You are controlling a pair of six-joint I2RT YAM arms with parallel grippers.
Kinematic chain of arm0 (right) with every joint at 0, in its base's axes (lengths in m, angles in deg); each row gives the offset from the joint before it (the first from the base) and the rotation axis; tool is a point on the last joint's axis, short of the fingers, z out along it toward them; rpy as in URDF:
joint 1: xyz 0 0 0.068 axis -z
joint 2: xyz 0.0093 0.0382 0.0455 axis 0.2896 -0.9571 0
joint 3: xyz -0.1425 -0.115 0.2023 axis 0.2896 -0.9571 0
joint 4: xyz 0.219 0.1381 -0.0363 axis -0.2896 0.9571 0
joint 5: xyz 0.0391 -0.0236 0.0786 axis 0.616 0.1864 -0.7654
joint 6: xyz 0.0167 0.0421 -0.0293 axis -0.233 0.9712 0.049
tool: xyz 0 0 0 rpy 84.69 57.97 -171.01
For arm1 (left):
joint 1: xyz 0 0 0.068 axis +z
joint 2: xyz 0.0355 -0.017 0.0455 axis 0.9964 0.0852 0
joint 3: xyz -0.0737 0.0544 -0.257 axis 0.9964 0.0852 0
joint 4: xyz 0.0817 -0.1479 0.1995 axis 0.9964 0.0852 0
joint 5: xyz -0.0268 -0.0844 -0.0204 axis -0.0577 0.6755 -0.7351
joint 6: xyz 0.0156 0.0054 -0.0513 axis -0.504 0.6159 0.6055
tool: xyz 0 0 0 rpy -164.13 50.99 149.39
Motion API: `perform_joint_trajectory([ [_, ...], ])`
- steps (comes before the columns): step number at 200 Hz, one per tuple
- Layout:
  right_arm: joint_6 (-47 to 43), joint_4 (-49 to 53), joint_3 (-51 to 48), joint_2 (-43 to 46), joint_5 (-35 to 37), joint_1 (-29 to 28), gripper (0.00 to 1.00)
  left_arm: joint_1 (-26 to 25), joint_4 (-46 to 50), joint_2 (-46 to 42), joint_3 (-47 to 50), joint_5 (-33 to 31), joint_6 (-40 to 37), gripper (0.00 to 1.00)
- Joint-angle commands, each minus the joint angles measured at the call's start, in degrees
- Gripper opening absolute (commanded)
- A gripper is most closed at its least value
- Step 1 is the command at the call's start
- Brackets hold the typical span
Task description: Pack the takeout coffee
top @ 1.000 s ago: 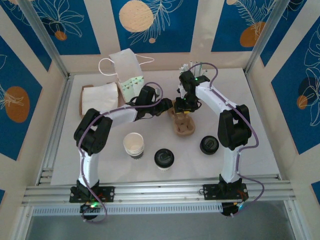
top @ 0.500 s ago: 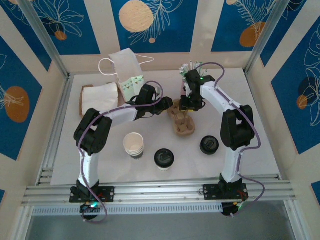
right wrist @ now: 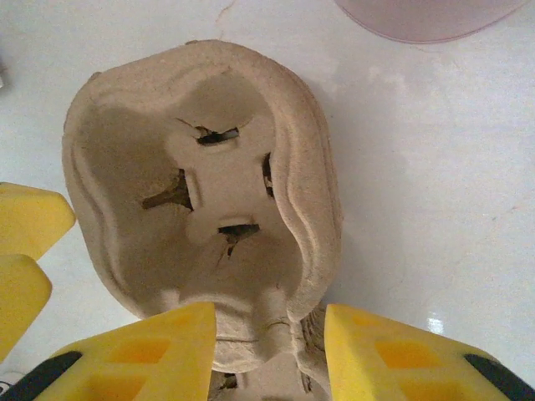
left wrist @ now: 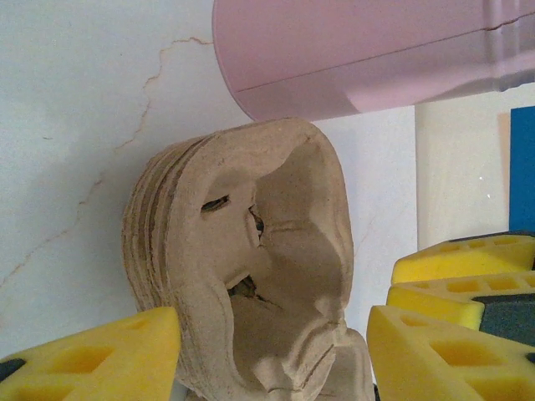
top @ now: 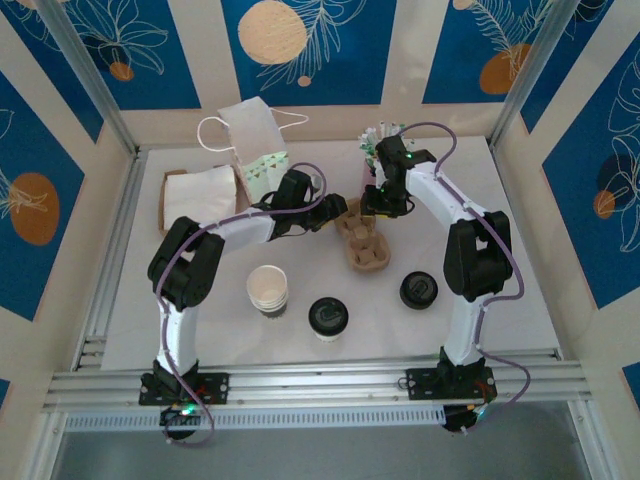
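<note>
Top view put the takeout coffee (top: 328,317) upright on the table's (top: 500,300) near side, well apart from both arms; wrist close-ups had the right gripper (right wrist: 269,334) part open over the pulp cup carrier (right wrist: 209,192) rim, while the left gripper (left wrist: 273,338) straddled it wide, grip unclear.

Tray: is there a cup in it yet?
Empty. The tray has bare cardboard pockets, and the coffee stands upright on the table, lid on.
</note>
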Motion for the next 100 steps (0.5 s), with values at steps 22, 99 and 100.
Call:
perform_joint_trajectory([
  [22,0.7,0.1,-0.4,-1.3,-2.8,0.1,0.39,-0.1,-0.2,2.1,-2.9,2.0,-0.2,0.59],
  [99,0.9,0.2,-0.2,-2.3,-1.3,0.9,0.43,-0.1,0.0,2.6,-3.1,2.0,-0.1,0.59],
  [100,1.0,0.2,-0.2,-2.3,-1.3,0.9,0.43,-0.1,0.0,2.6,-3.1,2.0,-0.1,0.59],
])
